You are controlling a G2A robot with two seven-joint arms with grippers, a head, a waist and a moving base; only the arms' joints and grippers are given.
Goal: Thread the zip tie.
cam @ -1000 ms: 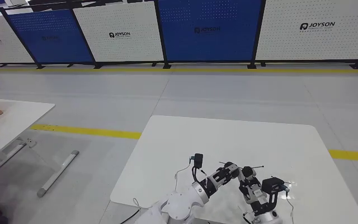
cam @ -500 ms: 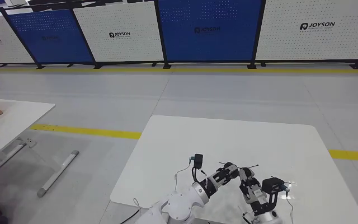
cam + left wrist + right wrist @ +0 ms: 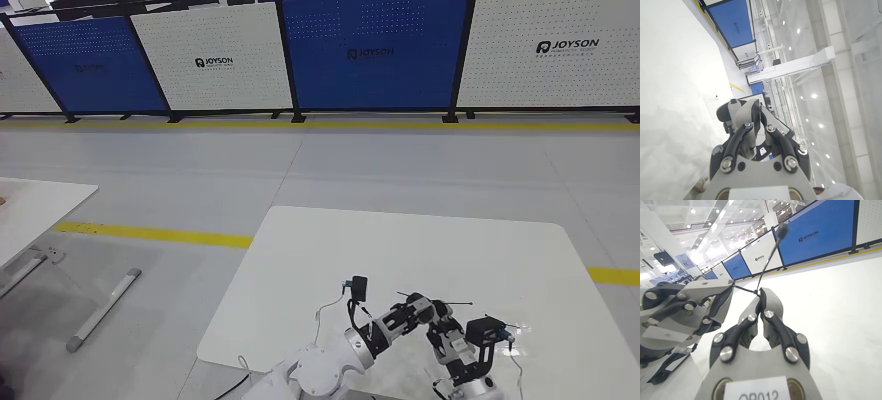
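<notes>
A thin black zip tie (image 3: 768, 258) is held in the air over the white table (image 3: 829, 294) by both grippers. My right gripper (image 3: 759, 292) is shut on it at a small thick piece where two stretches meet. One stretch rises away to a blurred dark end. The other, short stretch runs into my left gripper (image 3: 731, 286), which is shut on its end. In the left wrist view the left gripper (image 3: 759, 108) has its pads pressed together. From above, the left gripper (image 3: 418, 303) and right gripper (image 3: 438, 308) sit close together near the table's front edge, with the zip tie (image 3: 458, 298) sticking out sideways.
The white table (image 3: 400, 250) stretches bare ahead and to both sides of the grippers. Its front edge lies just below the arms. A second white table (image 3: 30, 210) stands far left across the floor. Blue and white panels (image 3: 370, 55) line the back.
My left gripper has shifted slightly to the right and toward the front edge, staying shut on the zip tie. The tie's free end has swung a little.
</notes>
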